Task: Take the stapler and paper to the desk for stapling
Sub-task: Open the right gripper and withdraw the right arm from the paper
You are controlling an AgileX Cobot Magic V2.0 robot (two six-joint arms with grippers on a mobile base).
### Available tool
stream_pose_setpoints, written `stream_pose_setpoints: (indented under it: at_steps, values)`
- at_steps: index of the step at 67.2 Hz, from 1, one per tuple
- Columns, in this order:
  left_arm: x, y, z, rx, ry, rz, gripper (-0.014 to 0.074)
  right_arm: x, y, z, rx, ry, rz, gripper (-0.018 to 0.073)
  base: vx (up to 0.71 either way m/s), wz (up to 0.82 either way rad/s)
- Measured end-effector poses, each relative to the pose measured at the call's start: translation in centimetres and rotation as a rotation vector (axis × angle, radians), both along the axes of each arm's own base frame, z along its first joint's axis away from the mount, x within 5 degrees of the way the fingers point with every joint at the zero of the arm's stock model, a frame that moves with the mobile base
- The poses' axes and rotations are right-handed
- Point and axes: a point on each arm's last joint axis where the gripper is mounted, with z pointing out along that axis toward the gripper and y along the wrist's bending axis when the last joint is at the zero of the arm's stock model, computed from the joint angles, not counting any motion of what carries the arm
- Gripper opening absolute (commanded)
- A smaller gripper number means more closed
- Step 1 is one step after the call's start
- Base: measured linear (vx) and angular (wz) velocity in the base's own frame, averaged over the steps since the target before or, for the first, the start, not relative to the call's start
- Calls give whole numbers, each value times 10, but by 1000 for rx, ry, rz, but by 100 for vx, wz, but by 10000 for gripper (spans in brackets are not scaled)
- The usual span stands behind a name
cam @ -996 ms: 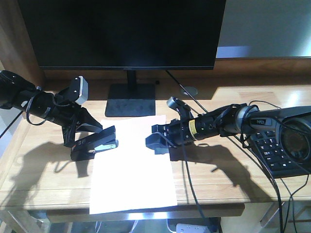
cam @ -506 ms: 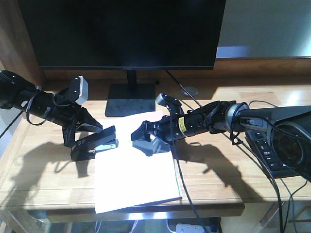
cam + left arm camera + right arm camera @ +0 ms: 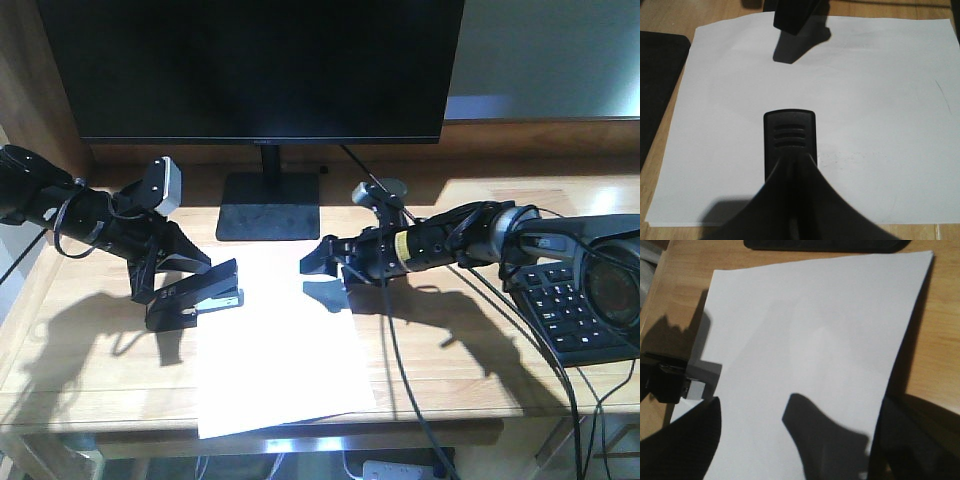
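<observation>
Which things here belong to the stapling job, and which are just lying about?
Job:
- stapler
- paper
- desk

Lying about:
- monitor
- keyboard

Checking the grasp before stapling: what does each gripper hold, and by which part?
Left gripper clamps the stapler by its rear end; right gripper is open, holding nothing.

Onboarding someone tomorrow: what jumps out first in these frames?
The white paper lying on the desk in front of the big dark monitor catches the eye first. The left gripper holds the stapler at the sheet's left edge. The right gripper hangs open over its far right corner.
</observation>
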Motion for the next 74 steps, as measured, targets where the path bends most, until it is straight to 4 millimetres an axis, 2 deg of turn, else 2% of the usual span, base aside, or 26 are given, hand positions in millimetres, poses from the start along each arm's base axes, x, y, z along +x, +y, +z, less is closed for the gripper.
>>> stream_pose_setpoints:
  at_steps: [23,33,40,50,59,74]
  values:
    - [0,0,0,0,0,0,-6,11,-34,10,3,-34,-50,594,0,0]
    - [0,0,0,0,0,0,-6,15,-51,26,12,-78,-59,594,0,0]
    - [0,0,0,0,0,0,-6,16,-62,49,15,-143,-54,594,0,0]
    - [0,0,0,0,0,0,-6,14,-72,96,9,-269,-55,594,0,0]
    - [0,0,0,0,0,0,-6,6,-72,141,5,-382,-48,594,0,0]
    - [0,0,0,0,0,0,-6,-30,-83,206,-51,-566,-75,594,0,0]
